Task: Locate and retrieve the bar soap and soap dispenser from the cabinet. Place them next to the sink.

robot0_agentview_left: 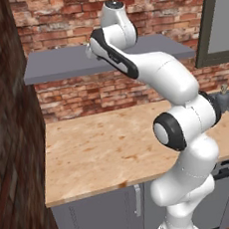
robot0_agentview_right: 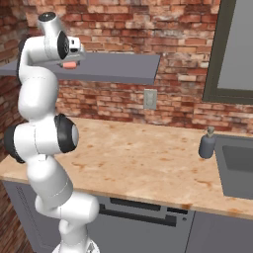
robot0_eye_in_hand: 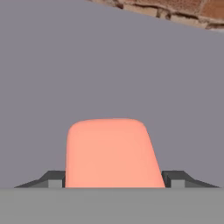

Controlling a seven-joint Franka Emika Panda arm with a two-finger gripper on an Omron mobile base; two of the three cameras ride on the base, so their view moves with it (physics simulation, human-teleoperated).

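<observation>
One bar soap (robot0_eye_in_hand: 111,151), small and pink, lies flat on the grey shelf of the cabinet (robot0_agentview_right: 113,66), near the shelf's middle as the right base view sees it (robot0_agentview_right: 69,64); in the hand view one dark finger tip (robot0_eye_in_hand: 51,178) sits on each side of the soap, right beside it, so the fingers are apart around it; I cannot tell if they press on it; the white arm (robot0_agentview_left: 162,76) reaches up to the shelf; the soap dispenser (robot0_agentview_right: 206,143), dark grey with a thin pump top, stands upright on the wooden surface (robot0_agentview_right: 138,158) near its back right, just beside the left rim of the sink (robot0_agentview_right: 237,165); red brick wall (robot0_agentview_right: 148,29) runs behind the shelf.
</observation>
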